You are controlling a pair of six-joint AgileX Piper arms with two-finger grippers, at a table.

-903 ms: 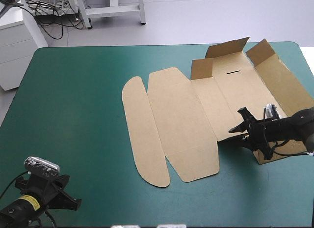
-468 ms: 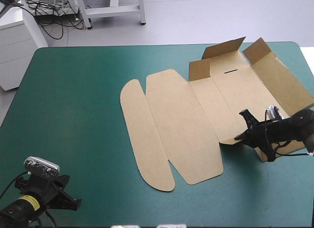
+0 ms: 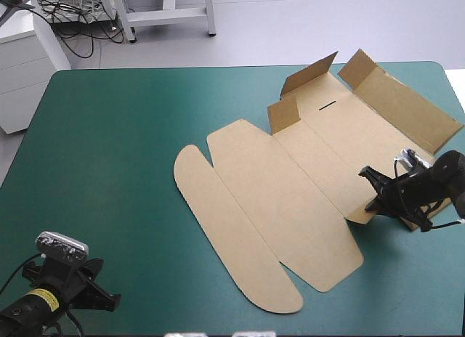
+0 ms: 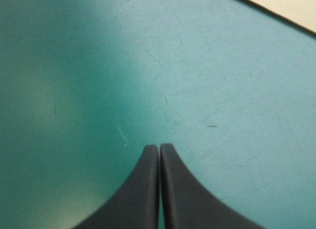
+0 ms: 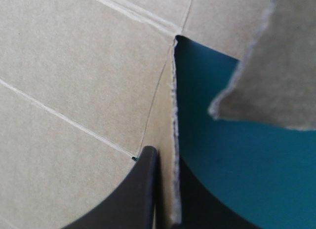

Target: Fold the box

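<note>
On teal-green cover (image 3: 109, 134), creased brown box (image 3: 276, 199)

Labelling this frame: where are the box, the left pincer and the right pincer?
box (image 3: 290, 184), high view, flat middle panel.
left pincer (image 4: 159, 146), left wrist view, meeting fingertips.
right pincer (image 5: 165, 155), right wrist view, between fingertips.

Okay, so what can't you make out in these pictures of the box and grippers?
- High view: where the right gripper pinches the box, hidden by its own black body.
- Left wrist view: nearly all the box, cut off by the picture's edge; only a corner shows ahead of the left gripper.
- Right wrist view: the teal-green cover behind the flap.
</note>
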